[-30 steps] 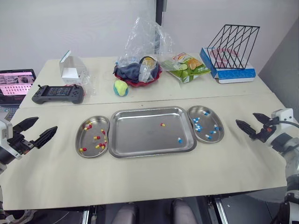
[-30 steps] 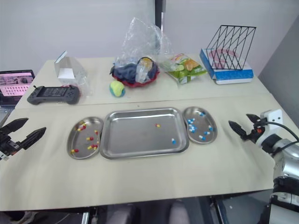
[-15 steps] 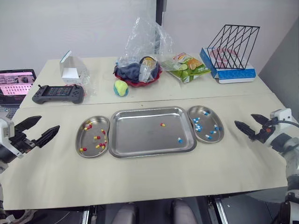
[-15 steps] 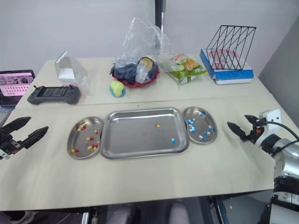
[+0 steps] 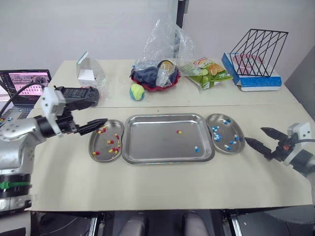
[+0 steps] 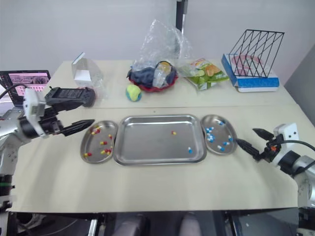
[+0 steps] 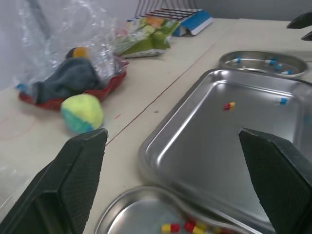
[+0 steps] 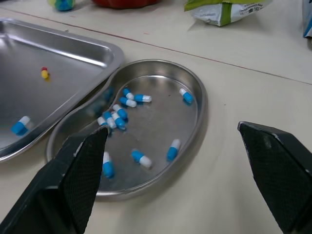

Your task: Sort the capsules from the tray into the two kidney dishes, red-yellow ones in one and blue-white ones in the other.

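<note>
Centrally, the table (image 5: 147, 187) is carrying everything, with a broad bare strip running between the metalware and its near edge.

- Left arm: is reaching in from the table's left side, forearm roughly level. The left gripper (image 5: 96, 126) is hovering at the outer rim of the left kidney dish (image 5: 104, 156), fingers spread wide apart and holding nothing.
- Right arm: is coming in low from the right edge. The right gripper (image 5: 254, 134) is pointing at the right kidney dish (image 5: 227, 132), just beside its outer rim without touching it, fingers parted and empty.
- Tray (image 5: 152, 142): is lying flat between the two dishes, its short sides close against them. Most of its floor is showing bare.
- Left kidney dish: is holding a scatter of red-yellow capsules.
- Right kidney dish: is holding a scatter of blue-white capsules.
- Game controller (image 5: 78, 93), ball (image 5: 136, 92) and wire rack (image 5: 258, 46): are sitting along the far half of the table, well apart from the tray.
- Red-yellow capsule (image 5: 179, 132): is lying in the tray, right of its centre.
- Blue-white capsule (image 5: 196, 149): is lying in the tray near the near-right corner.
</note>
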Tool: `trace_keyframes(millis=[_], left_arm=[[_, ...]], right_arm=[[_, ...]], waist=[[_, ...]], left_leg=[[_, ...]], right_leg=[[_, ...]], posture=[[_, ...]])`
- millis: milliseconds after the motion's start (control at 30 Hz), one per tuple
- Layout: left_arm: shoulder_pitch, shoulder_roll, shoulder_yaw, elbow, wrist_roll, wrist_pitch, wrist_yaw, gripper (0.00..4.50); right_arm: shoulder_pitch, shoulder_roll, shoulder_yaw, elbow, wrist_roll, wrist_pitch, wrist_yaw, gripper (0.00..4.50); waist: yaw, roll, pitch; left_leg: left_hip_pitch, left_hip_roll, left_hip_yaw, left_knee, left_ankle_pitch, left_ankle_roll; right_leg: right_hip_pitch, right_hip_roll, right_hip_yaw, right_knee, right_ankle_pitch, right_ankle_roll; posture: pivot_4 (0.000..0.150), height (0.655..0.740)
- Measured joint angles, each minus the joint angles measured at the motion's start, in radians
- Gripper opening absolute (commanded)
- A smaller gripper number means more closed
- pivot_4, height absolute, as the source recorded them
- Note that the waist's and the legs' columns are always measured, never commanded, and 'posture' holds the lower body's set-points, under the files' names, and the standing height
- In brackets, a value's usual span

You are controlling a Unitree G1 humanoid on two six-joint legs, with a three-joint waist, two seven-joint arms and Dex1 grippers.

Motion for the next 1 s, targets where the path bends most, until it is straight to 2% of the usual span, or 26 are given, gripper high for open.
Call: trace_keyframes(millis=[133,300,533,733,833,1000], left_arm=[[-0.154,-0.073,-0.145,0.075,0.064,-0.007,-0.083,4.5],[-0.278,-0.183,-0.225,0.223,0.135,-0.099,-0.136,4.5],[-0.509,-0.392,-0.36,0.58,0.297,-0.203,-0.164,4.5],[-0.586,-0.491,-0.385,0.788,0.385,-0.356,-0.183,4.5],[-0.619,-0.537,-0.399,0.878,0.441,-0.416,-0.161,4.5],[-0.691,-0.695,-0.447,1.062,0.574,-0.43,0.013,4.5]], right_arm=[[0.155,0.023,-0.061,-0.24,0.085,0.079,-0.028,4.47],[0.247,0.043,-0.089,-0.425,0.146,0.149,-0.084,4.47],[0.304,0.079,-0.1,-0.6,0.186,0.197,-0.176,4.47],[0.326,0.1,-0.096,-0.649,0.187,0.217,-0.225,4.47],[0.327,0.102,-0.088,-0.662,0.186,0.223,-0.241,4.47],[0.314,0.116,-0.023,-0.698,0.182,0.223,-0.273,4.47]], waist=[[0.007,0.0,0.0],[0.004,-0.001,0.0],[0.013,-0.002,0.001],[0.0,-0.003,0.001],[0.004,-0.003,0.001],[0.016,-0.004,0.002]], left_leg=[[-0.001,0.0,0.004,0.001,0.0,0.0],[-0.001,0.0,0.008,0.002,0.0,0.001],[-0.006,-0.001,0.01,0.012,-0.003,0.005],[-0.008,-0.002,0.011,0.015,-0.005,0.009],[-0.008,-0.002,0.012,0.015,-0.005,0.01],[-0.01,-0.003,0.012,0.02,-0.007,0.012]], right_leg=[[0.001,0.0,0.0,0.0,0.0,0.0],[0.001,0.001,0.0,0.0,0.0,0.001],[0.001,0.001,-0.002,0.0,0.001,0.002],[0.001,0.0,0.0,0.003,0.002,0.005],[0.002,0.0,0.0,0.003,0.002,0.006],[0.002,0.0,-0.001,0.001,0.002,0.008]], posture=[[0.15,0.74],[0.15,0.74],[0.15,0.74],[0.15,0.74],[0.15,0.74],[0.15,0.74]])
